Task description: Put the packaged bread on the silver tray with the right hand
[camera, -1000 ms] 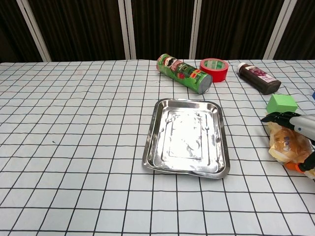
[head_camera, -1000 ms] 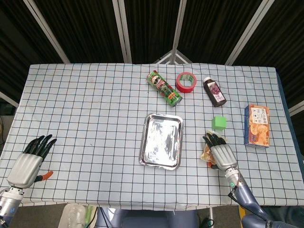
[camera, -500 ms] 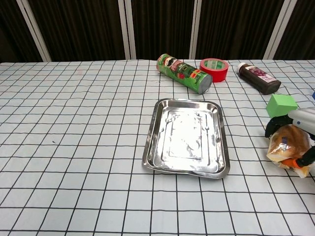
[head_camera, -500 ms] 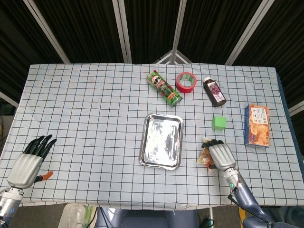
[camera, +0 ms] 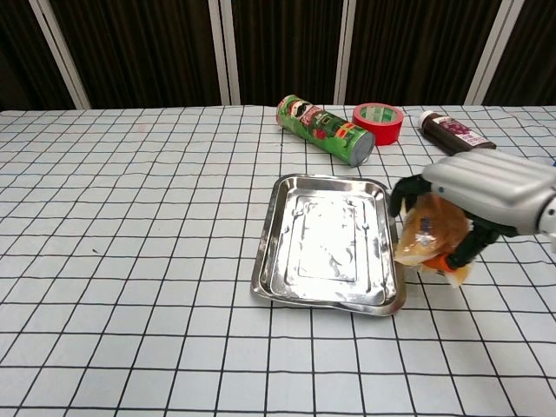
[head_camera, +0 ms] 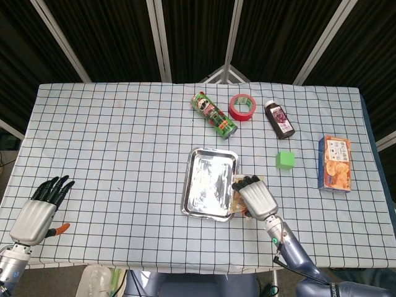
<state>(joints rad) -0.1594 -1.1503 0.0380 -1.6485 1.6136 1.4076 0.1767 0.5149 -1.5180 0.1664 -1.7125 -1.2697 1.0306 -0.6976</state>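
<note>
silver tray (camera: 274, 228): bare inside, open from its right | chips can (camera: 323, 129), tape roll (camera: 379, 122): well behind

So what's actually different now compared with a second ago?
The right hand, already gripping the packaged bread, carried it leftward from beside the green cube to the right edge of the silver tray, still empty. The left hand, chips can, red tape and bottle stayed put.

— What's on the table (head_camera: 111, 142)?
— One silver tray (head_camera: 209, 185), one packaged bread (camera: 427, 233), one chips can (head_camera: 213, 114), one red tape roll (head_camera: 242, 107).
— Anything else?
— One dark bottle (head_camera: 279, 119), one green cube (head_camera: 285, 160), one orange box (head_camera: 335, 163).
</note>
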